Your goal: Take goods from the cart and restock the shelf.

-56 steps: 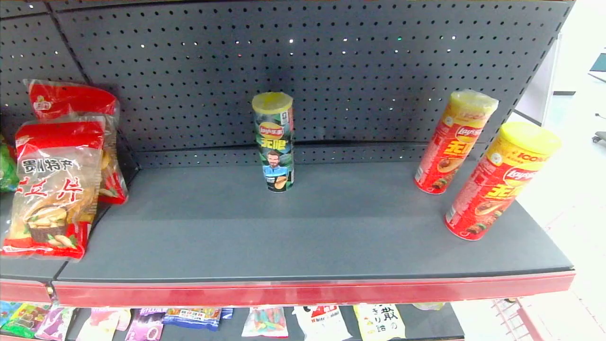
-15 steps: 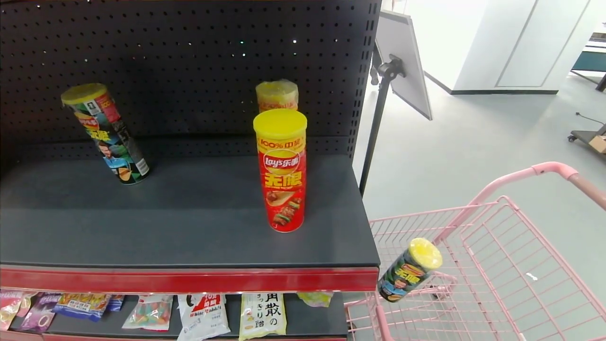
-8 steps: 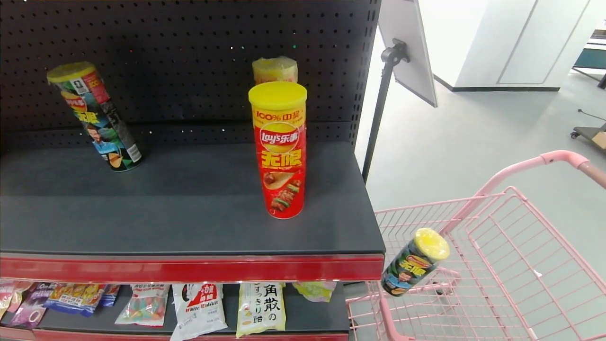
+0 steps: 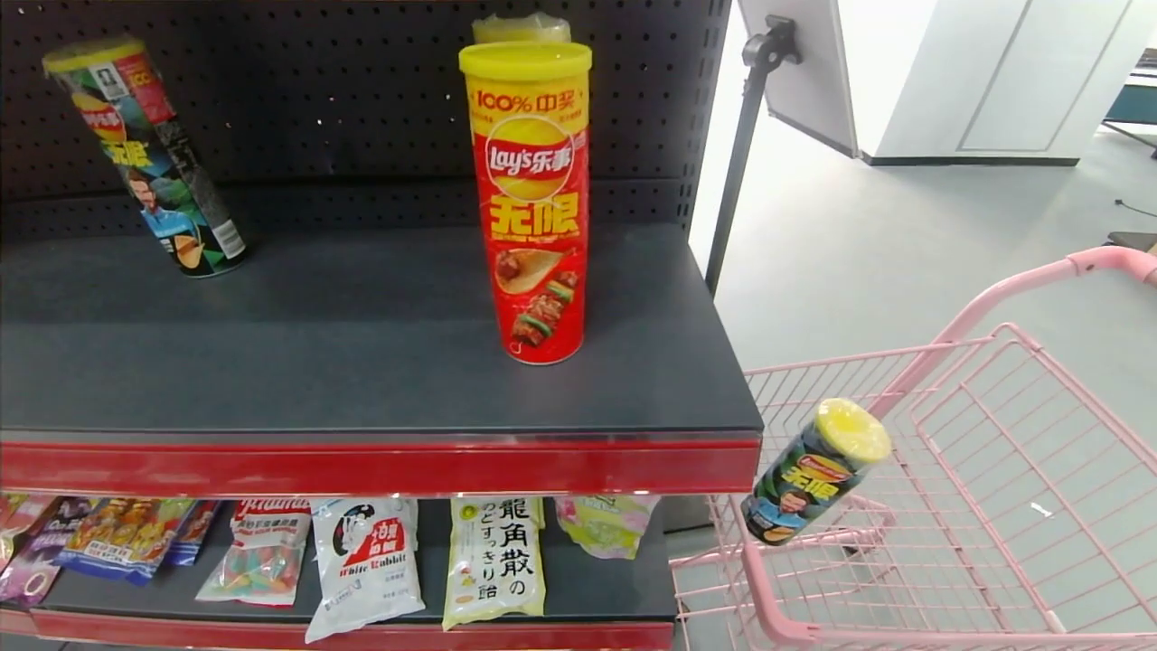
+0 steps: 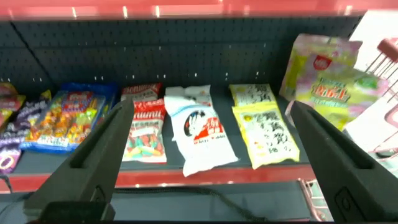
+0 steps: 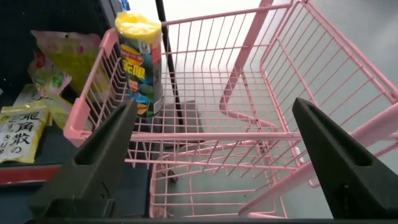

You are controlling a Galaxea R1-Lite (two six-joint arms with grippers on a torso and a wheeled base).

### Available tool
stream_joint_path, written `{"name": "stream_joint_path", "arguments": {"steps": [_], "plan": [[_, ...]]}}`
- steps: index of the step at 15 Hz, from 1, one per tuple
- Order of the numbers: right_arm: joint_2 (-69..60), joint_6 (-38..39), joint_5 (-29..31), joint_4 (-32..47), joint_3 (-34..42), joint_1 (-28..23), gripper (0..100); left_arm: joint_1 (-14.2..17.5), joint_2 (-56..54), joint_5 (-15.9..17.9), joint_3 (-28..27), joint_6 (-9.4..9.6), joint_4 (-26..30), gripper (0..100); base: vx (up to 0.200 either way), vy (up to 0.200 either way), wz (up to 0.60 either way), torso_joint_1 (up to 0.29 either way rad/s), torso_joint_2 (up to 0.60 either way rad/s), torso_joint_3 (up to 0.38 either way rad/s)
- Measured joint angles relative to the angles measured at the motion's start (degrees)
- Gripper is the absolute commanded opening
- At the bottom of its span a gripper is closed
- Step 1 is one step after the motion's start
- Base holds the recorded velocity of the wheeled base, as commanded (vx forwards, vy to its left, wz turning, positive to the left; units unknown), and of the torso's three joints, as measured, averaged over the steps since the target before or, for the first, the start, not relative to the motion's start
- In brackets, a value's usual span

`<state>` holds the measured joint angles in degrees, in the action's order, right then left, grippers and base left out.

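Cart (image 4: 1021,294) holds one green can (image 4: 816,472), standing. Shelf (image 4: 343,371) carries a red can (image 4: 535,203). Left end effector (image 5: 211,107) and right end effector (image 6: 214,104) open.

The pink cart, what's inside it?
One dark chip can with a yellow lid, in the cart corner nearest the shelf. The basket's near end is out of frame.

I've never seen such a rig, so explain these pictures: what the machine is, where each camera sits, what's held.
This is a wheeled two-armed robot restocking a store shelf. The wide picture is from its head camera: a red can and a dark can stand on the shelf, and a similar can sits in the pink cart. The other two are from wrist cameras. The left gripper faces snack bags one level down; the right gripper faces the cart. Both are open, holding nothing.
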<state>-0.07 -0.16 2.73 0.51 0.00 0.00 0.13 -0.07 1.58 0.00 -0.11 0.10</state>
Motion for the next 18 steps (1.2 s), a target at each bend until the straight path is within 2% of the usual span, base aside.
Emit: {"name": "stream_joint_path", "arguments": {"steps": [6, 18], "plan": [[0.0, 0.0, -0.02, 0.04, 0.0, 0.0, 100, 0.0, 0.0, -0.02, 0.0, -0.05, 0.01, 100, 0.0, 0.0, 0.0, -0.153, 0.45, 0.294], [0.0, -0.02, -0.02, -0.16, 0.0, 0.0, 100, 0.02, 0.0, 0.0, 0.0, -0.05, 0.0, 100, 0.0, 0.0, 0.0, -0.004, 0.02, 0.011]]}}
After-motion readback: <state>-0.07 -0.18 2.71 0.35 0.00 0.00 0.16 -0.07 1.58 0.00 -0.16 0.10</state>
